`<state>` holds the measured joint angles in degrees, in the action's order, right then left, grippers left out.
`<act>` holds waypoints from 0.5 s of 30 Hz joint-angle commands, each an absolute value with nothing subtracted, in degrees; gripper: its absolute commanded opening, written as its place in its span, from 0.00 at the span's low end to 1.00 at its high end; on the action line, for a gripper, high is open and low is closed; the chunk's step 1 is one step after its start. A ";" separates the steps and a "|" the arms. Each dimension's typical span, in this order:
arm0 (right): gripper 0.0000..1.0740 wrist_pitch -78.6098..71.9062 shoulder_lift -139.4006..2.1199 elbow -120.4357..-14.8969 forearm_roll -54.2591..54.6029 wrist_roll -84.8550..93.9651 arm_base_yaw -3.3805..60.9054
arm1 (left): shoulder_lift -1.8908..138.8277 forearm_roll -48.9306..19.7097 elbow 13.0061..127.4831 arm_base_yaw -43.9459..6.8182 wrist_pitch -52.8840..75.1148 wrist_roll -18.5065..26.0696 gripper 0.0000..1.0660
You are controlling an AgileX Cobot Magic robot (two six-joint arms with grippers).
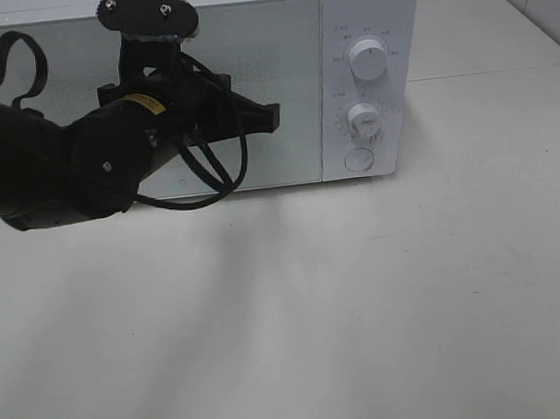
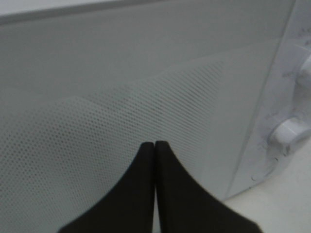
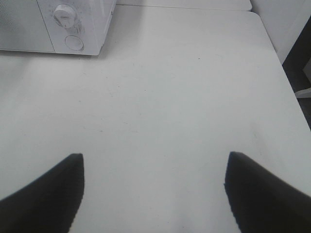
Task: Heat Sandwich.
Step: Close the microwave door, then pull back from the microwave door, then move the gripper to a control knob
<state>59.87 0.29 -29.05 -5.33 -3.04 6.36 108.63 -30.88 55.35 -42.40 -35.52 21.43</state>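
Where the sandwich lies: cannot tell. None of the three views shows it, so it can't be placed against either gripper.
Left gripper (image 1: 274, 119): shut tight, jaws pressed together with nothing between them, and it's right up in front of the microwave (image 1: 295, 159).
Left fingertips (image 2: 144, 154): both black tips meet along one thin seam and point at the door (image 2: 97, 97). Whether they touch it, I cannot tell.
Door: closed, pale, covered in a fine dotted mesh. The tips sit at its right part, near the edge by the control panel (image 1: 382, 24).
Control panel: upper knob (image 1: 369, 60), lower knob (image 1: 362, 118) and round button (image 1: 358, 159) run top to bottom, all just right of the left gripper's tips.
Right gripper (image 3: 155, 156): wide open, dark fingers spread far apart, holding nothing. It's out of the high camera's sight.
Right gripper's place: above the white table (image 3: 170, 97), well apart from the microwave, whose knob corner shows far ahead.
Table: the microwave stands at its back edge.
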 commanded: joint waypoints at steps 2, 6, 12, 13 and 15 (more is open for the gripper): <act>0.71 59.24 1.78 -28.93 -5.27 -3.04 5.90 | 105.02 -31.11 52.31 -43.20 -32.66 20.91 0.12; 0.71 59.24 1.78 -28.93 -5.27 -3.04 5.90 | 101.13 -31.17 48.64 -43.20 -28.59 20.45 0.60; 0.71 59.24 1.78 -28.93 -5.27 -3.04 5.90 | 96.60 -31.17 45.26 -43.20 -23.55 20.34 0.95; 0.71 59.24 1.78 -28.93 -5.27 -3.04 5.90 | 95.51 -31.17 44.81 -43.20 -20.80 20.34 0.95; 0.71 59.24 1.78 -28.93 -5.27 -3.04 5.90 | 95.00 -31.17 44.75 -43.20 -18.79 20.34 0.95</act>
